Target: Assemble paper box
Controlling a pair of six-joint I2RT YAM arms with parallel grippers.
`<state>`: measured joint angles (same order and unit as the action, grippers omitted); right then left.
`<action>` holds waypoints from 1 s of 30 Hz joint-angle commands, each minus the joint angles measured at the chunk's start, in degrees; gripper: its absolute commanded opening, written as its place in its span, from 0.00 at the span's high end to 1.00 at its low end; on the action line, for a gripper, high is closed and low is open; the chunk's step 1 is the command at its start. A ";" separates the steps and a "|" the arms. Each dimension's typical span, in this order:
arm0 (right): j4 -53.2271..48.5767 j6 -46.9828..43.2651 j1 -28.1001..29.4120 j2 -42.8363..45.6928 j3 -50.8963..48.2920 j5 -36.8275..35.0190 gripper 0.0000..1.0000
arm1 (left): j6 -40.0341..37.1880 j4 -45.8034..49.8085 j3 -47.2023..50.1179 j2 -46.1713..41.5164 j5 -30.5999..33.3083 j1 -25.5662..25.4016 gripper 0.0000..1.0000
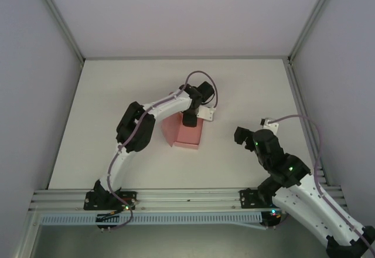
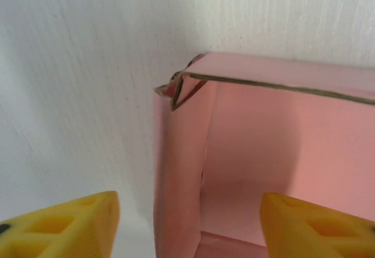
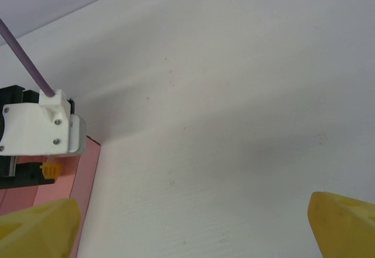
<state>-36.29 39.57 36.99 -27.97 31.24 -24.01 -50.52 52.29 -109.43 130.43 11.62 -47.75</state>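
The pink paper box [image 1: 188, 138] lies in the middle of the table, partly folded, with walls raised. My left gripper [image 1: 189, 120] hangs right over its far end, pointing down. In the left wrist view the paper box [image 2: 258, 146] is seen from inside: a side wall stands between the yellow fingers [image 2: 64, 226], and a folded corner tab sticks up at the top left. The left gripper [image 2: 190, 228] is open and touches nothing. My right gripper [image 1: 241, 136] is open over bare table, to the right of the box. Its view catches the paper box's edge [image 3: 85, 193] at far left, beside the left gripper.
The white table [image 1: 117, 105] is bounded by grey walls and aluminium posts. A metal rail [image 1: 187, 198] runs along the near edge between the arm bases. The left arm's white wrist mount [image 3: 41, 129] and purple cable [image 1: 202, 76] sit above the box.
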 commanded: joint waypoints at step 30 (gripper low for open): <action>11.43 -43.99 0.14 -71.26 39.16 31.92 0.04 | 79.69 -27.26 54.53 -69.40 7.66 22.17 0.00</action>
<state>-20.86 0.30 37.01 -94.32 65.67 5.02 21.06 22.96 -57.74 61.45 17.21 -26.06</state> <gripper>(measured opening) 0.966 0.997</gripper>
